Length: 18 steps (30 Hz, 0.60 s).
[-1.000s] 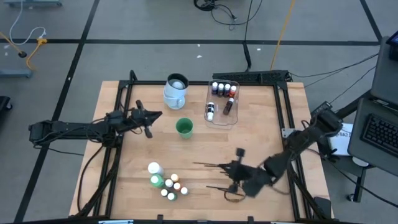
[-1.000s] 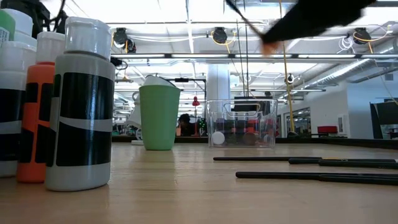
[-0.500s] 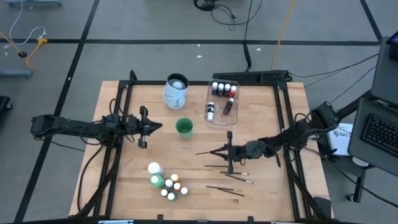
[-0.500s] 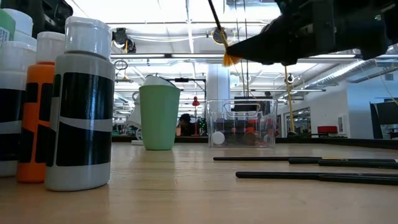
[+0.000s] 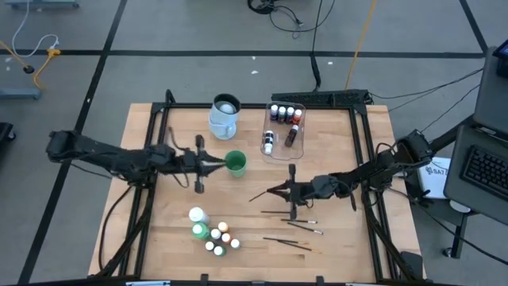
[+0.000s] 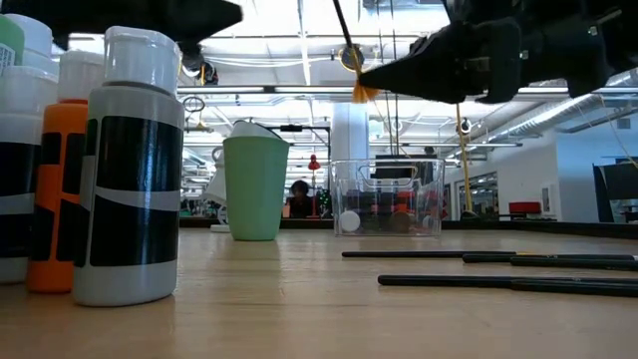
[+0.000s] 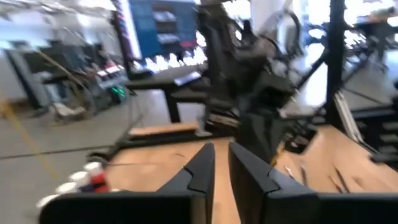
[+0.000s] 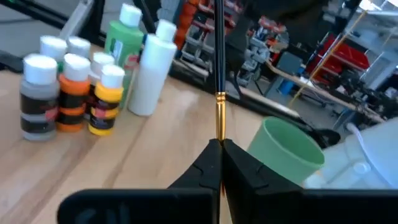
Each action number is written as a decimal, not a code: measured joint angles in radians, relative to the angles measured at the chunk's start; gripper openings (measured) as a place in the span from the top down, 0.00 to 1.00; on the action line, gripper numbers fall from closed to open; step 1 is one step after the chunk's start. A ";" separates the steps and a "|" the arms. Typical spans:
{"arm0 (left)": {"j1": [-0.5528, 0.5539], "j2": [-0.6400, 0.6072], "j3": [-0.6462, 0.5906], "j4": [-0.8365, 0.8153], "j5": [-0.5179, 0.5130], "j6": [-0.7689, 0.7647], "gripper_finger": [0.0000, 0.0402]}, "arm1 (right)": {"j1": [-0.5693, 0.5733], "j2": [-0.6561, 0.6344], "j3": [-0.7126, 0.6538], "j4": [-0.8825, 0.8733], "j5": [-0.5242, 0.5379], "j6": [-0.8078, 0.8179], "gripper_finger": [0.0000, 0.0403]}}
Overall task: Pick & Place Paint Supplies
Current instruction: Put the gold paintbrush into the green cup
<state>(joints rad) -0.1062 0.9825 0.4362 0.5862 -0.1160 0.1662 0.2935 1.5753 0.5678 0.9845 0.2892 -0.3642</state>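
My right gripper (image 5: 282,191) hovers over the table's middle right, shut on a thin dark-handled brush (image 8: 219,68) whose handle juts out toward the left. More brushes (image 5: 290,226) lie flat on the wood below and nearer. Tiny paint bottles with a white and a green bottle (image 5: 210,230) stand near the front left and loom large in the low view (image 6: 130,170). My left gripper (image 5: 216,164) hangs just left of the green cup (image 5: 235,163), empty, with its fingers a narrow gap apart (image 7: 221,165). My right gripper pinches the brush between its two fingertips just behind the gold ferrule (image 8: 220,121), at the bristle end. The fingers come level from the table's right and lie across the brush. The brush is lifted clear, its dark handle (image 6: 344,30) slanting upward away from the fingers.
A clear tub (image 5: 284,131) holding several small bottles stands at the far middle, and a pale-blue jug (image 5: 225,115) stands left of it. Black frame rails run along the table's left and right sides. Bare wood lies between the cup and the bottle cluster.
My right gripper carried one brush level toward the far-left, then held still. My left gripper travelled steadily toward the table's right and has closed in on the green cup.
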 joint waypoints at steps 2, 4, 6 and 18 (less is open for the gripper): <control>-0.023 0.086 0.039 -0.001 0.013 -0.022 0.83 | 0.000 0.000 0.000 -0.002 -0.063 -0.005 1.00; -0.048 0.160 0.064 -0.001 0.030 -0.032 0.78 | 0.005 0.001 0.000 0.004 -0.111 -0.007 1.00; -0.069 0.214 0.084 -0.007 0.034 -0.031 0.72 | 0.010 0.001 0.000 0.022 -0.111 -0.003 1.00; -0.173 0.340 0.209 0.023 0.031 0.119 0.34 | -0.036 0.001 0.000 -0.008 -0.108 0.035 1.00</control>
<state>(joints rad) -0.2790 1.3228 0.6449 0.6094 -0.0853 0.2855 0.2574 1.5761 0.5678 0.9760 0.1814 -0.3295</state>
